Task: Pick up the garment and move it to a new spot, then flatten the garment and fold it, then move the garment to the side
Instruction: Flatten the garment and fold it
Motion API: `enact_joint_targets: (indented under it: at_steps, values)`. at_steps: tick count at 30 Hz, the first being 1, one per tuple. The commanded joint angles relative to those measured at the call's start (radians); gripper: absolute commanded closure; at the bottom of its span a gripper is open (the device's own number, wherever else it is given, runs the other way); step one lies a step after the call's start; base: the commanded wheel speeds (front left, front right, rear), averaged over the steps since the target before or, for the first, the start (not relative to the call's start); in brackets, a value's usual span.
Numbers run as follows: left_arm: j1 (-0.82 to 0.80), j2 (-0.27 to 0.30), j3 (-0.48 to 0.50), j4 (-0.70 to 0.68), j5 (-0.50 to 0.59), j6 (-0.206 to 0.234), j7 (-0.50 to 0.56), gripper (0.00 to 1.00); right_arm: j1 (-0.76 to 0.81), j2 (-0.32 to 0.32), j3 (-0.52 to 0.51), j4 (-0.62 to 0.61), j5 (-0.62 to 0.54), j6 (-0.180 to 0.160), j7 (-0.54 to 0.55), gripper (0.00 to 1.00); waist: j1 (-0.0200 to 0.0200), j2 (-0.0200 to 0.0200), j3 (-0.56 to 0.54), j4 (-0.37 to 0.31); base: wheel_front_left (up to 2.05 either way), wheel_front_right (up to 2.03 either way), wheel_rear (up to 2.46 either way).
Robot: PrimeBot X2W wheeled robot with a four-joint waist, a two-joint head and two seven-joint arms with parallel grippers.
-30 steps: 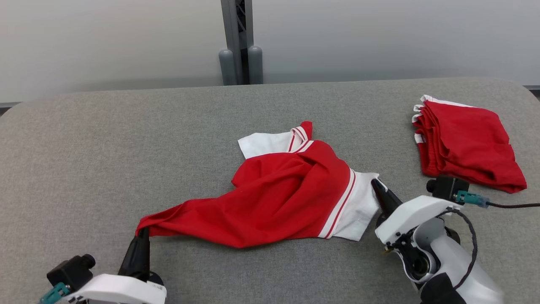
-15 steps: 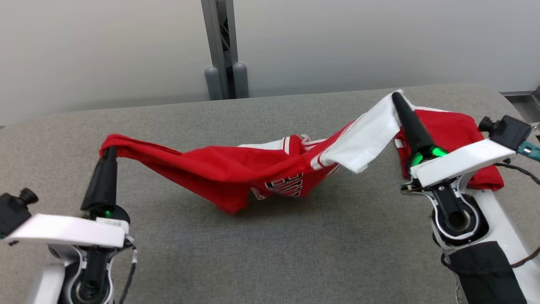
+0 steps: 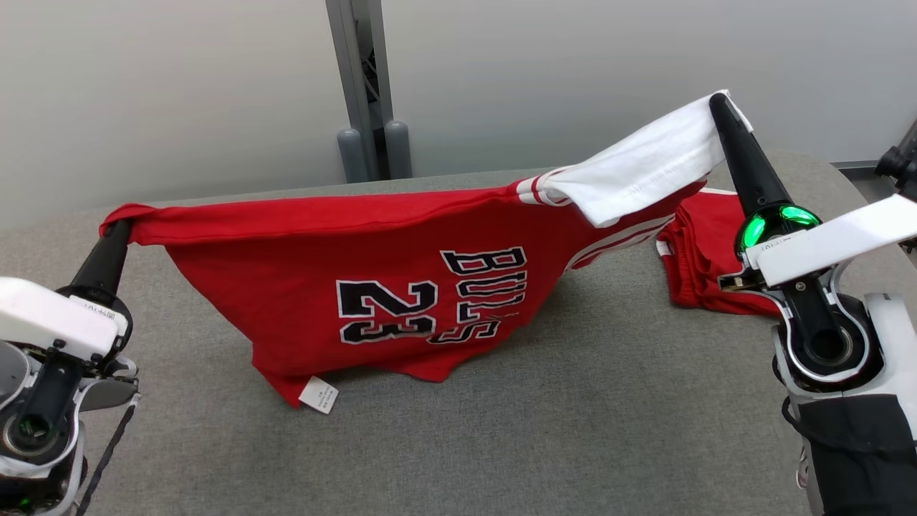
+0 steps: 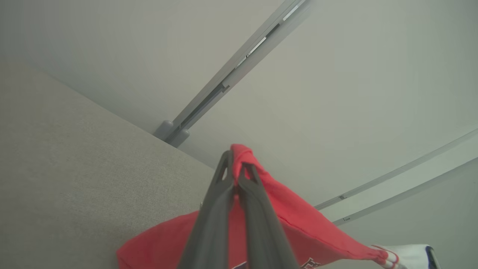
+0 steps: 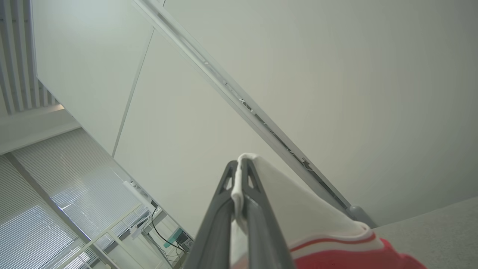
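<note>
The fingers of your left gripper (image 3: 118,231) are closed tight on the red end of the garment (image 3: 301,265), and those of your right gripper (image 3: 718,106) are clamped on its white sleeve (image 3: 645,168). You see the garment stretched between them above the grey table (image 3: 573,430), its lower edge touching the surface, with a folded red cloth (image 3: 698,247) lying beyond it, near the right arm

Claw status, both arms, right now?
left claw: closed, holding a red corner of the jersey.
right claw: closed, holding the jersey's white sleeve.
</note>
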State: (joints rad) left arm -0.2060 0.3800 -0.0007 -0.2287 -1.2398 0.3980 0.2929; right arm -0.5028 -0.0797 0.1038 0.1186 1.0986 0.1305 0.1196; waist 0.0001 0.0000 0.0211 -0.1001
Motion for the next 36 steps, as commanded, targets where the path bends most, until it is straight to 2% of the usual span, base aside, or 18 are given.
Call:
enact_joint_targets:
  at_steps: [1, 4, 7, 10, 14, 15, 21, 24, 30, 36]
  values:
    - [-0.029, 0.027, -0.008, 0.012, 0.000, 0.025, 0.038, 1.00, -0.012, 0.000, -0.013, 0.002, -0.018, 0.000, 0.017, 1.00, -0.0001, 0.0000, -0.001, 0.001, 0.00, 0.00, 0.00]
    - [-0.070, 0.089, -0.033, 0.039, 0.007, 0.087, 0.127, 1.00, -0.037, 0.013, -0.025, 0.004, -0.058, 0.000, 0.056, 1.00, -0.0001, 0.0000, -0.001, 0.000, 0.00, 0.00, 0.00]
    - [-0.135, 0.112, -0.040, 0.036, -0.006, 0.129, 0.180, 1.00, -0.074, 0.020, -0.029, -0.002, -0.094, 0.000, 0.089, 1.00, -0.0001, 0.0000, 0.001, -0.004, 0.00, 0.00, 0.00]
    - [-0.217, 0.066, -0.003, 0.024, -0.064, 0.171, 0.200, 1.00, -0.121, 0.025, -0.040, 0.001, -0.118, 0.000, 0.109, 1.00, -0.0001, 0.0000, 0.002, -0.005, 0.00, 0.00, 0.00]
    - [-0.327, -0.040, 0.104, 0.021, -0.165, 0.249, 0.170, 1.00, -0.181, 0.026, -0.058, 0.016, -0.107, 0.000, 0.098, 1.00, -0.0001, 0.0000, 0.002, -0.004, 0.00, 0.00, 0.00]
    - [-0.337, -0.038, 0.112, 0.030, -0.161, 0.265, 0.167, 1.00, -0.195, 0.027, -0.062, 0.022, -0.103, 0.000, 0.095, 1.00, -0.0001, 0.0000, 0.002, -0.003, 0.00, 0.00, 0.00]
    - [-0.291, 0.091, -0.014, 0.111, -0.051, 0.283, 0.219, 1.00, -0.257, 0.024, -0.053, 0.054, -0.134, 0.000, 0.109, 1.00, -0.0001, 0.0000, 0.008, 0.006, 0.00, 0.00, 0.00]
    - [-0.264, 0.120, -0.062, 0.131, -0.027, 0.286, 0.249, 1.00, -0.276, 0.026, -0.046, 0.065, -0.139, 0.000, 0.115, 1.00, -0.0001, 0.0000, 0.014, 0.009, 0.00, 0.00, 0.00]
    - [-0.229, 0.092, -0.078, 0.119, -0.081, 0.306, 0.309, 1.00, -0.300, 0.026, -0.045, 0.134, -0.156, 0.000, 0.128, 1.00, -0.0001, 0.0000, 0.025, 0.009, 0.00, 0.00, 0.00]
    - [-0.243, 0.051, -0.042, 0.067, -0.147, 0.346, 0.349, 1.00, -0.329, 0.026, -0.059, 0.220, -0.198, 0.000, 0.139, 1.00, -0.0001, 0.0000, 0.031, 0.010, 0.00, 0.00, 0.00]
